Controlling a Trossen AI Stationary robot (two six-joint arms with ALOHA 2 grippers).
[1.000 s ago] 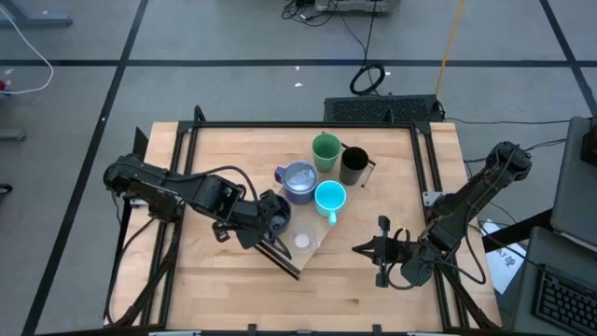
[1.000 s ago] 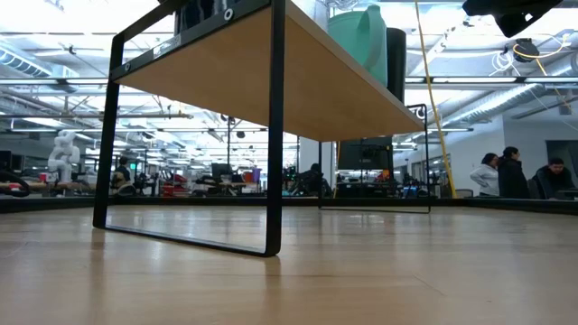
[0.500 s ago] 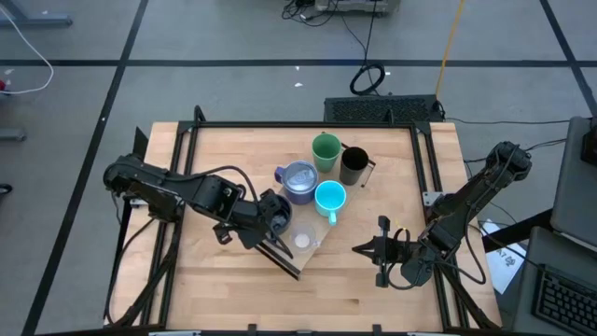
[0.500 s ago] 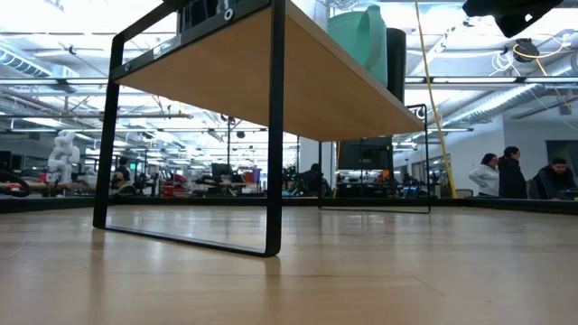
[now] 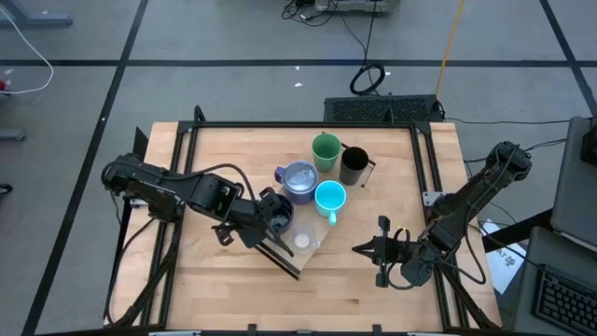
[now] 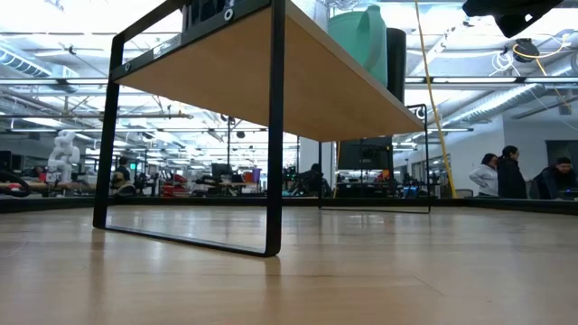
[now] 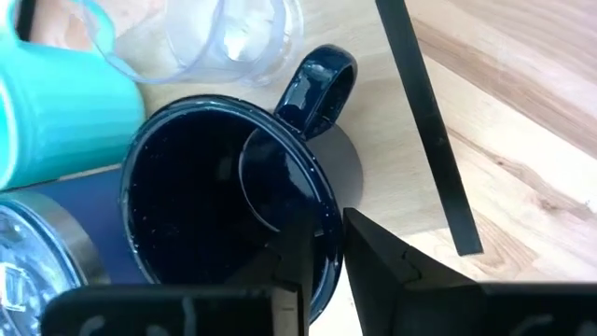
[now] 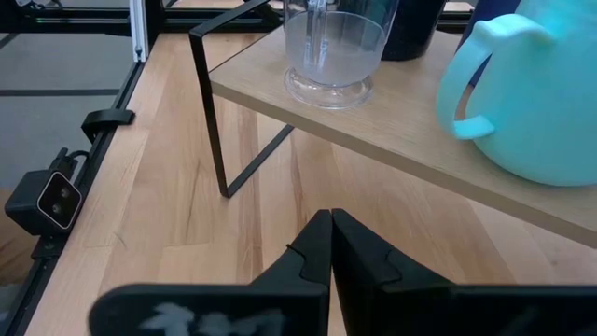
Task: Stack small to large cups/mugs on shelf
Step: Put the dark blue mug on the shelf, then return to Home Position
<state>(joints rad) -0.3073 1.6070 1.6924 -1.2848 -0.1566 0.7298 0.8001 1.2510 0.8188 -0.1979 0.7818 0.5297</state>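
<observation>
On the shelf (image 5: 312, 245) at mid-table, six cups gathered: green cup (image 5: 326, 149) and tall black mug (image 5: 354, 164) at the far end, lidded blue-purple mug (image 5: 299, 179) and cyan mug (image 5: 330, 198) in the middle, tiny clear cup (image 5: 302, 242) near the front bracket (image 7: 427, 121). Beside the clear cup, squat black mug (image 7: 233, 210) standing upright on the board, handle (image 7: 315, 77) turned toward that cup. Left gripper (image 5: 270, 213) part open astride the mug's rim, one finger (image 7: 297, 257) inside the bowl and the other outside the wall, so not yet closed on the squat black mug. Right gripper (image 5: 378, 248) waiting low over the table (image 5: 224, 289) in front of the shelf, fingers pressed together on nothing. Judging by the layout, placing of the squat mug and ordering by size not yet finished. Best done by closing the fingers on the rim, keeping the mug level, settling its base flat and wholly on the board, well clear of the bracket edge, then spreading the fingers and lifting straight up so the inner finger does not drag the rim. Risks: nudging the light clear cup or the cyan mug just beside it.
</observation>
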